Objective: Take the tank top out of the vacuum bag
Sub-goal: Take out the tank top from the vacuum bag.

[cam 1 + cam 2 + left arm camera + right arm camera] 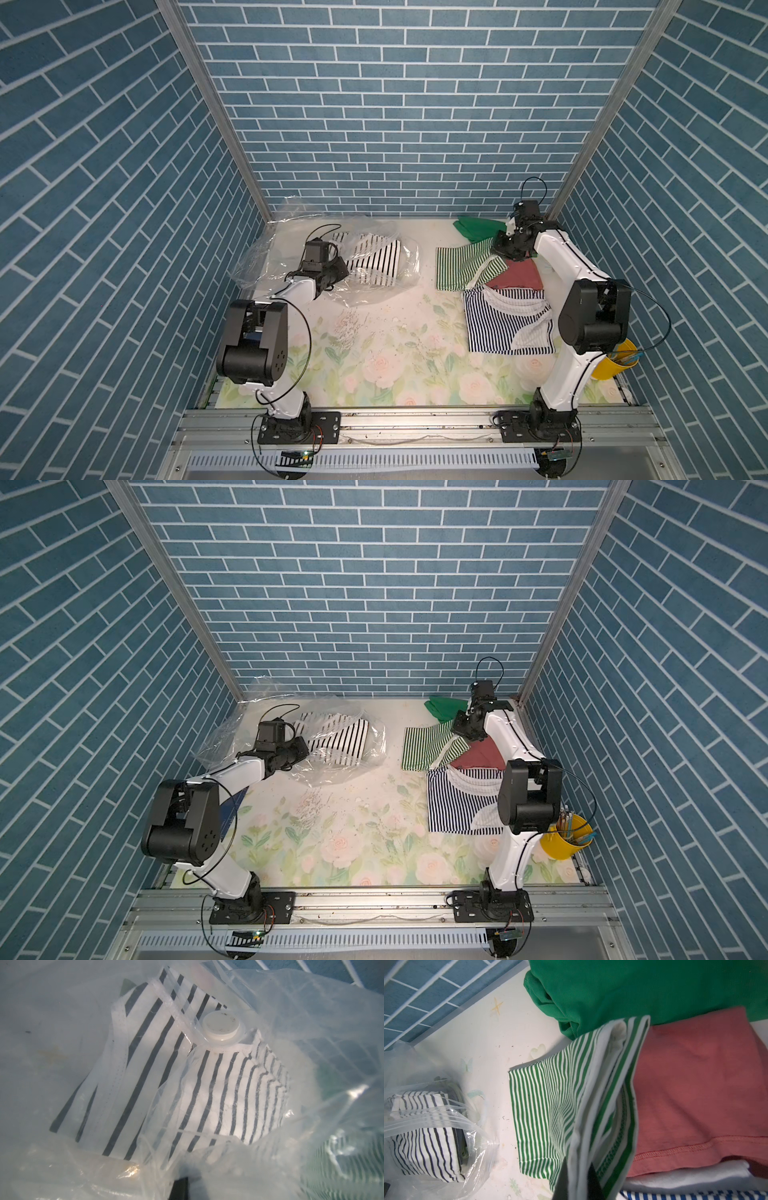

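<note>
Two grippers closed: left gripper (343,270) pinches crinkly clear plastic vacuum bag (301,1032); right gripper (579,1180) clamps green-and-white striped tank top (542,1105).

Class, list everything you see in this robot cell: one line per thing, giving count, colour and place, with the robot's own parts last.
vacuum bag: 1, clear, back left of the table
valve: 1, white, on the vacuum bag
black-and-white striped garment: 1, inside the vacuum bag
green-and-white striped garment: 1, back right, one edge lifted
plain green garment: 1, green, back right corner
red garment: 1, dusty red, on the right-hand pile
navy-and-white striped garment: 1, right side, nearest the front of the pile
yellow cup: 1, yellow, front right, holding sticks
table cover: 1, pale floral
walls: 3, blue brick pattern
left gripper: 1, black, shut on the vacuum bag
right gripper: 1, black, shut on the green-and-white striped garment
</note>
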Controlling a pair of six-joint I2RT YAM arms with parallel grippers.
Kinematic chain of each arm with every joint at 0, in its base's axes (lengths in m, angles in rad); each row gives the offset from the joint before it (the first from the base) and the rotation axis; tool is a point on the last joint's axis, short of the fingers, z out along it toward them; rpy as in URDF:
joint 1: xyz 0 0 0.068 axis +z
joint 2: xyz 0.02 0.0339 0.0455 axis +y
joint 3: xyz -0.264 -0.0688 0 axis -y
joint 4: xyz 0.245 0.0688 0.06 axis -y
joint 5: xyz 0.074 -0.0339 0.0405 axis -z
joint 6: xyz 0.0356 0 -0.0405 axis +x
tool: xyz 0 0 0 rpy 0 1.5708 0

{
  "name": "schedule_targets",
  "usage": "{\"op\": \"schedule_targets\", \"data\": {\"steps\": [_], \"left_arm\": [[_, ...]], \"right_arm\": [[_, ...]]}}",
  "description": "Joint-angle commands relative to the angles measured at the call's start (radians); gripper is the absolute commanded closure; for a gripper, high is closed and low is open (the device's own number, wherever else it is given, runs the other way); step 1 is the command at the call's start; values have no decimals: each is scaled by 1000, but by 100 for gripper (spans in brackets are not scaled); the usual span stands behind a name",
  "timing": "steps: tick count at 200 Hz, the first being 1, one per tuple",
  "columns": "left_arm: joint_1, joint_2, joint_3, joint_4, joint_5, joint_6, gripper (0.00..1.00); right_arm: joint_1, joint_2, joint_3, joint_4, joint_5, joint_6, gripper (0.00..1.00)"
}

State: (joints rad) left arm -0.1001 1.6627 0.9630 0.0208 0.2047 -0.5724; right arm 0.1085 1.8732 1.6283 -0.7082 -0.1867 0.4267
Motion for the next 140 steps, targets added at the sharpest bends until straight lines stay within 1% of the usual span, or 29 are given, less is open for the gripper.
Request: {"op": "schedule_targets", "data": {"steps": [1,26,54,88,140], "left_arm": [[14,5,-7,37,10,10,100],[14,-9,-4,46,60,45,100],[14,-26,-7,16,53,83,100],[14,-32,-36,30,59,78,100],[14,-30,-28,34,68,82,100]], "right_arm": [[-17,-54,12,-48,19,-53,100],[-37,-32,71,-102,51,-69,100],[-50,-36,110,-150,71,-73,100],[-62,-52,168,-204,77,-77,100],[-113,-63,240,-286,105,-117,100]]}}
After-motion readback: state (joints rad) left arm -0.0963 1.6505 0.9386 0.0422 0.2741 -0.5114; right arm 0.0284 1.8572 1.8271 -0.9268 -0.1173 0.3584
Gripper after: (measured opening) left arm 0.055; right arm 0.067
